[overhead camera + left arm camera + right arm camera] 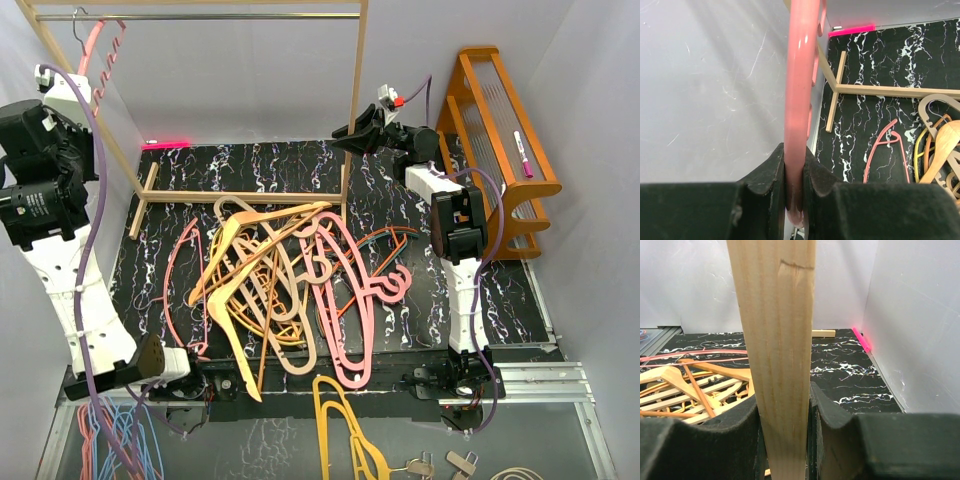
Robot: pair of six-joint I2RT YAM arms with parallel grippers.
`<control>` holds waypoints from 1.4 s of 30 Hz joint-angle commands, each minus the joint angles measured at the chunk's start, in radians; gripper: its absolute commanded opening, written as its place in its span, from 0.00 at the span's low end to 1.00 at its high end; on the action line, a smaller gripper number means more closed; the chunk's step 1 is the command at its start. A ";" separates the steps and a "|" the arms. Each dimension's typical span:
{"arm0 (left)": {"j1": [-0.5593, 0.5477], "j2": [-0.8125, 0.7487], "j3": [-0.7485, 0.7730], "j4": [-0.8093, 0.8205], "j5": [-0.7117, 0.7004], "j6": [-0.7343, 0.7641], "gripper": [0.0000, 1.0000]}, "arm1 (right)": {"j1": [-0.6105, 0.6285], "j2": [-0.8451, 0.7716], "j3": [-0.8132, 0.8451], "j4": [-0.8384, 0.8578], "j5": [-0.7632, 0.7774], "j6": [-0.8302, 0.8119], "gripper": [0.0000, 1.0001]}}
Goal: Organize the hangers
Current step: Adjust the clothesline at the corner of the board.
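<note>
My left gripper (795, 167) is raised at the upper left and shut on a pink hanger (801, 75). In the top view this pink hanger (95, 52) hangs by the left end of the metal rail (200, 16) of the wooden rack. My right gripper (352, 132) is shut on the rack's right post (355, 90). The right wrist view shows the post (775, 340) clamped between the jaws. The other hangers lie tangled on the black mat (480, 290): a big pink one (345, 290), tan wooden ones (250, 250), orange ones (255, 320) and a thin salmon one (175, 270).
An orange-brown slatted stand (500, 130) with a marker (521, 152) on it stands at the right. A mustard-yellow hanger (340, 420) lies past the mat's front edge, and a blue-and-pink bunch (120, 440) lies at the near left. White walls close in on both sides.
</note>
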 commanded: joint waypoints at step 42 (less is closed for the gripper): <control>0.184 0.389 0.325 0.174 0.286 -0.131 0.00 | -0.011 0.024 -0.040 -0.008 -0.232 0.070 0.08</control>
